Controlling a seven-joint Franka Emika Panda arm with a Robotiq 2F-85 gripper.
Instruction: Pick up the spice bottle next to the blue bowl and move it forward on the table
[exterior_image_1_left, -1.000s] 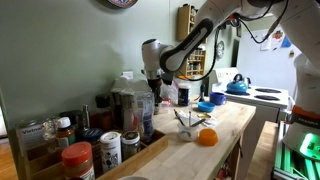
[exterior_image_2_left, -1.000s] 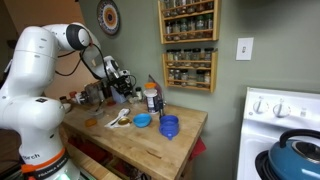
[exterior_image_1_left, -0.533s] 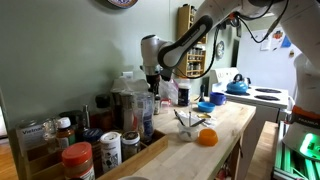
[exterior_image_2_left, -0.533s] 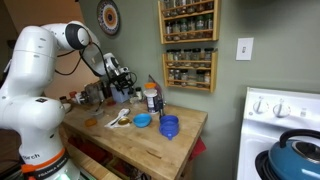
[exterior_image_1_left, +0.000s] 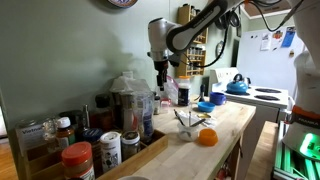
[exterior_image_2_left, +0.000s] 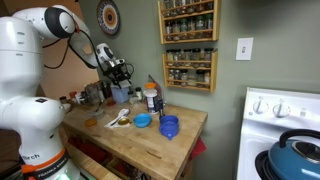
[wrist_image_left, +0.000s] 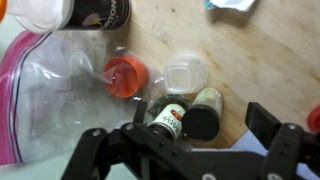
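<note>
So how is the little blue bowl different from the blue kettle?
The blue bowl is small, low and open on top; the blue kettle is much larger, rounded and has a handle. The bowl sits on the wooden table, while the kettle sits on the white stove. Both are blue.

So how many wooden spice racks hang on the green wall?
2. The upper wooden spice rack hangs directly above the lower wooden spice rack; others may be offscreen.
</note>
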